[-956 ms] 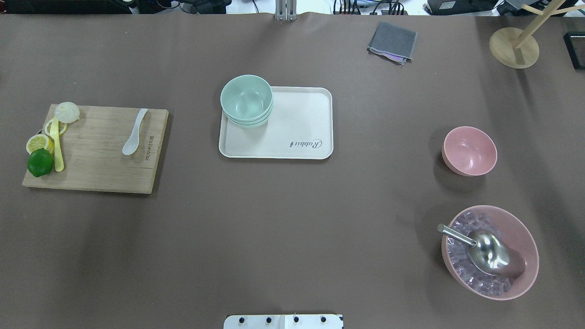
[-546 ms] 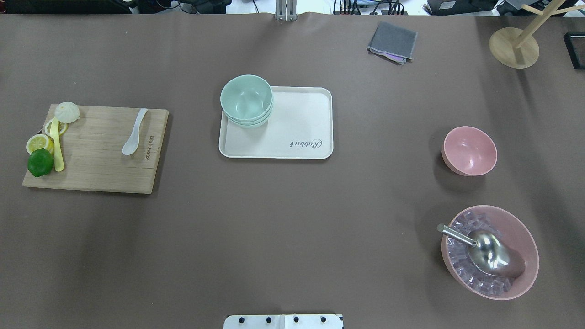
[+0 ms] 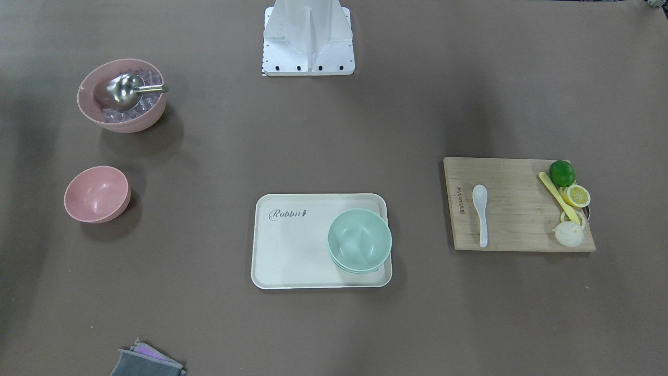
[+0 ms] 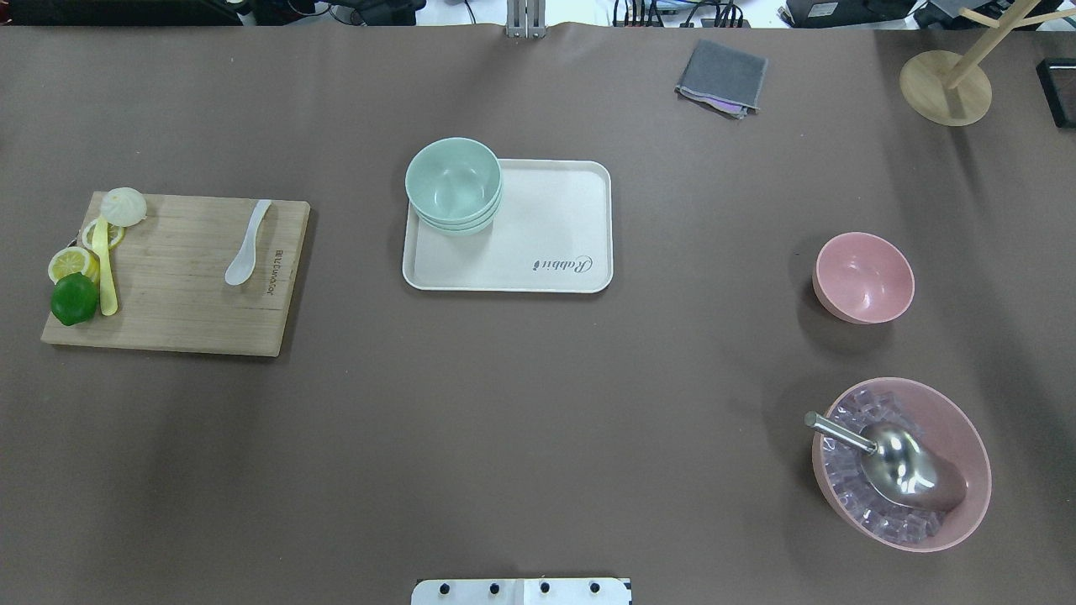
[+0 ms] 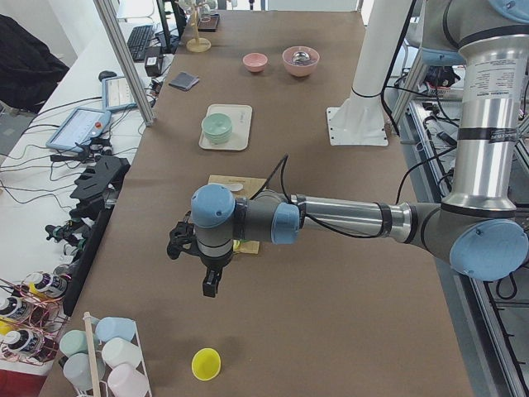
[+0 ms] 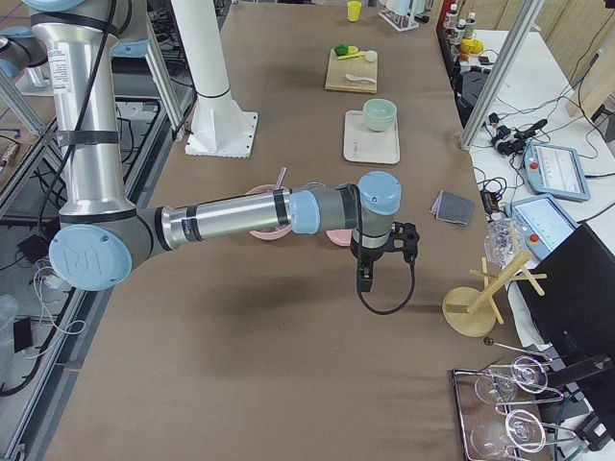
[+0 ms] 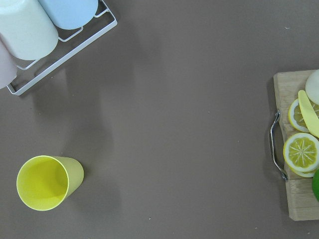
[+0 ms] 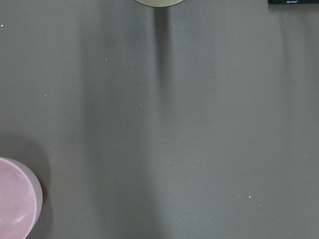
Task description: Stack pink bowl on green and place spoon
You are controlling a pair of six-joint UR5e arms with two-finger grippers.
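Note:
The small pink bowl (image 4: 863, 277) stands upright on the table at the right, but at the left in the front view (image 3: 96, 194). The green bowl (image 4: 454, 181) tops a nested stack on the far left corner of a cream tray (image 4: 538, 244). The white spoon (image 4: 247, 244) lies on a wooden cutting board (image 4: 185, 286) at the left. My left gripper (image 5: 207, 285) hangs beyond the board's outer end. My right gripper (image 6: 365, 279) hangs beside the pink bowl, toward the wooden stand. Both show only in side views, so I cannot tell if they are open or shut.
A larger pink bowl (image 4: 979, 470) with ice cubes and a metal scoop (image 4: 899, 466) sits front right. A lime, lemon slices and a yellow utensil (image 4: 105, 269) lie on the board. A grey cloth (image 4: 723, 77) and wooden stand (image 4: 946, 88) are at the back right. A yellow cup (image 7: 44, 181) stands under the left wrist.

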